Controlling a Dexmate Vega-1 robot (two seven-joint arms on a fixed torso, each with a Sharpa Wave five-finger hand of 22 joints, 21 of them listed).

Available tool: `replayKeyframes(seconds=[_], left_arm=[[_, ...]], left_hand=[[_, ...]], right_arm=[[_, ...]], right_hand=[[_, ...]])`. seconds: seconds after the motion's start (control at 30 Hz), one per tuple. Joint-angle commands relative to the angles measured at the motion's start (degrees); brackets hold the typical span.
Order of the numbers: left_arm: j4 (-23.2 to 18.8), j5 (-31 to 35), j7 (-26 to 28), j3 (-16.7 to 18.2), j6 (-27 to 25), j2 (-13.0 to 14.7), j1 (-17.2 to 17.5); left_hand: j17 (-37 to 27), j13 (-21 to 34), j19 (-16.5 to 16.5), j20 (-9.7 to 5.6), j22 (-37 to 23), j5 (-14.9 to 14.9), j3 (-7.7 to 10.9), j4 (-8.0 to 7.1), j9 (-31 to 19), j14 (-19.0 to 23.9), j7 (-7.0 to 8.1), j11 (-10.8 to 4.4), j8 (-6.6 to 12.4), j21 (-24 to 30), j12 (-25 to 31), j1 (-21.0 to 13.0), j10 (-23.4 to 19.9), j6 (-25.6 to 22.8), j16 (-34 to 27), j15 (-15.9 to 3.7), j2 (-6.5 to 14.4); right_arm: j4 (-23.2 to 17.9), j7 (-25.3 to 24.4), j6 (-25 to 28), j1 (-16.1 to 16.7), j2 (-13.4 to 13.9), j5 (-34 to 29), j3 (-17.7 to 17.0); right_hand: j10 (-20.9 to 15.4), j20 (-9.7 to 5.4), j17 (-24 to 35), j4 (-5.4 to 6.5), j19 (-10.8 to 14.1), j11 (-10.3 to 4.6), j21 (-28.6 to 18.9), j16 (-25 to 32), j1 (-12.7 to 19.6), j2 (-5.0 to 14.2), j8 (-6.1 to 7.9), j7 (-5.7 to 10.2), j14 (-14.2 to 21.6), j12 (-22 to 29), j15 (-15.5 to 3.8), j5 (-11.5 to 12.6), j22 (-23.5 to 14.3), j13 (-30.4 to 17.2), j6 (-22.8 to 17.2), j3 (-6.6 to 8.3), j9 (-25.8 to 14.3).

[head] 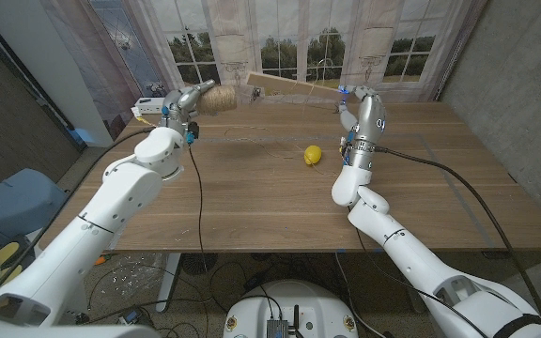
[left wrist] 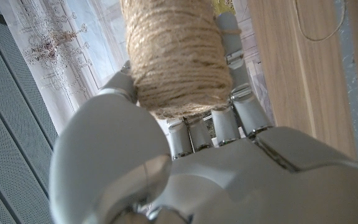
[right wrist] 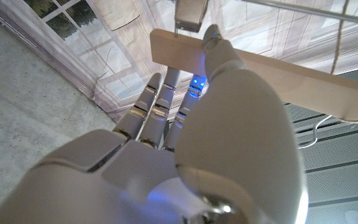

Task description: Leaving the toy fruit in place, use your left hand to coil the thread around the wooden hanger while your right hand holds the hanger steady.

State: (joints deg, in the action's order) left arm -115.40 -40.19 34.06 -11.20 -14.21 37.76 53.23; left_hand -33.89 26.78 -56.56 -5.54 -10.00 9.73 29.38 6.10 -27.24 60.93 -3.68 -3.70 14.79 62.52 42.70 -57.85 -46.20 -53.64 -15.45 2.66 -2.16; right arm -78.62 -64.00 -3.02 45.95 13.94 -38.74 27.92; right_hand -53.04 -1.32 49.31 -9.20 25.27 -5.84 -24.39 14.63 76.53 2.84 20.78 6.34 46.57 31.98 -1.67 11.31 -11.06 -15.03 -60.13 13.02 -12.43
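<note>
My left hand (head: 186, 101) is raised over the table's far left and grips a spool of tan thread (head: 220, 99). In the left wrist view the fingers (left wrist: 219, 121) wrap the spool (left wrist: 179, 56). A thin strand runs from the spool to the pale wooden hanger (head: 294, 86), which is held up in the air at the far middle. My right hand (head: 362, 111) grips the hanger's right end; its thumb presses the hanger (right wrist: 272, 68) in the right wrist view. Loose thread (head: 242, 141) lies on the table. The yellow toy fruit (head: 314, 154) sits on the table below the hanger.
The wooden table (head: 252, 207) stands before curtained windows (head: 280, 38). A white box with cables (head: 146, 105) sits at the far left corner. A black cable (head: 440, 169) trails from my right arm across the table's right side.
</note>
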Motion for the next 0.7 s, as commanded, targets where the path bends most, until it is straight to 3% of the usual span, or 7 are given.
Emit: replayKeyframes(seconds=[0.03,0.37,0.7], left_arm=[[1.8,2.4,-1.6,-0.9,-2.1,0.2,-5.3],[1.9,4.4,-4.4,-2.1,-1.9,0.5,-8.4],[1.0,6.0,-7.2,-2.5,0.1,0.7,-9.3]], left_hand=[[-0.1,10.4,2.6,-4.97,-0.1,0.0,3.93,3.20,-0.1,12.8,-0.18,-0.99,-0.19,0.3,1.7,-8.3,-1.1,-0.5,0.2,-15.31,8.8],[-0.2,10.4,2.7,-4.92,-0.1,0.0,3.98,3.20,-0.3,12.8,-0.10,-0.93,-0.22,0.3,1.7,-8.3,-1.2,-0.6,0.3,-15.29,8.8],[-0.2,10.6,2.7,-4.95,-0.1,0.0,3.99,3.22,-0.2,12.9,-0.07,-0.95,-0.36,0.5,1.7,-8.3,-1.1,-0.7,0.5,-15.32,8.7]], right_arm=[[0.5,0.0,2.9,-2.6,4.5,-1.9,7.8],[1.4,1.3,5.7,-5.3,7.2,-0.9,13.6],[2.6,3.9,10.9,-7.4,8.2,-2.0,17.8]], right_hand=[[-5.1,-0.41,0.2,0.59,0.2,-1.52,-0.5,-0.1,1.4,4.70,0.36,0.00,4.2,4.7,-12.04,0.2,-0.1,-5.7,-0.5,0.23,-0.2],[-5.4,-0.47,0.1,0.58,0.4,-1.65,-0.6,-0.3,1.4,4.65,0.52,0.18,4.4,4.8,-12.07,0.3,-0.1,-5.7,-0.8,0.13,-0.2],[-5.4,-0.38,0.1,0.53,0.5,-1.75,-0.7,-0.3,1.5,4.56,0.58,0.27,4.7,4.6,-12.09,0.4,-0.1,-5.6,-0.8,0.07,-0.2]])
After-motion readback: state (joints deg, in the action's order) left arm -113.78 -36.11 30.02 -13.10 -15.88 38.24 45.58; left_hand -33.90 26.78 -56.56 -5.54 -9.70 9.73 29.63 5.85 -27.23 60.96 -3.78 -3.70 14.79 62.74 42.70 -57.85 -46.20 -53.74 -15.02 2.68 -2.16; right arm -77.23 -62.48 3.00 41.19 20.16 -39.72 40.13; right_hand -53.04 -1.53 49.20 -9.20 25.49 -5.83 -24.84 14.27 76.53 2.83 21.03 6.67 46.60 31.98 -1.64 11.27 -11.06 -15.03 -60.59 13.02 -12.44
